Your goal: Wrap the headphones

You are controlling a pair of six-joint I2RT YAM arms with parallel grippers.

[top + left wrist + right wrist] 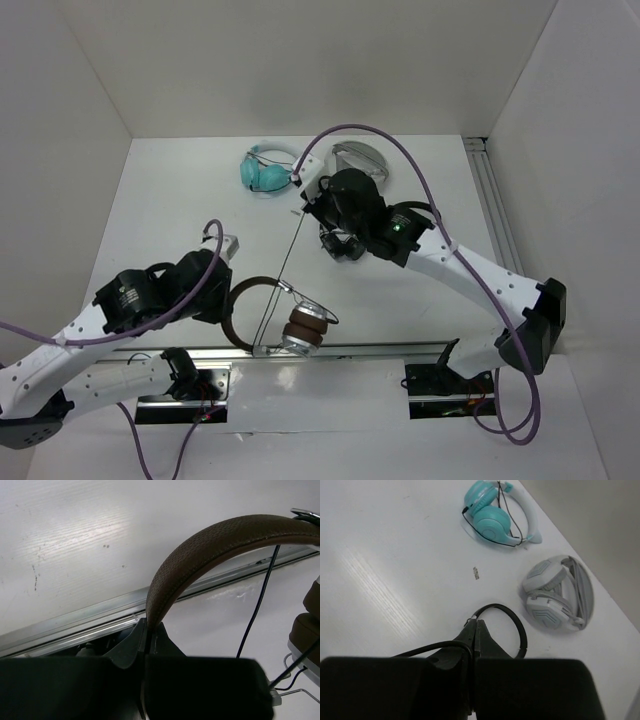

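Observation:
The headphones (262,312) hang above the table's front edge, with a brown headband (210,540) and brown-padded silver earcups (305,330). My left gripper (228,300) is shut on the headband's left side; in the left wrist view the band rises out of the closed jaws (150,626). The thin black cable (282,272) runs taut from the earcups up to my right gripper (305,208). That gripper (477,626) is shut on the cable, and the headband of a black pair of headphones on the table curves beyond its fingertips.
A teal pair of headphones (265,172) and a grey-white pair (360,158) lie at the back of the table. An aluminium rail (380,350) runs along the front edge below the earcups, and another rail (490,200) lines the right side.

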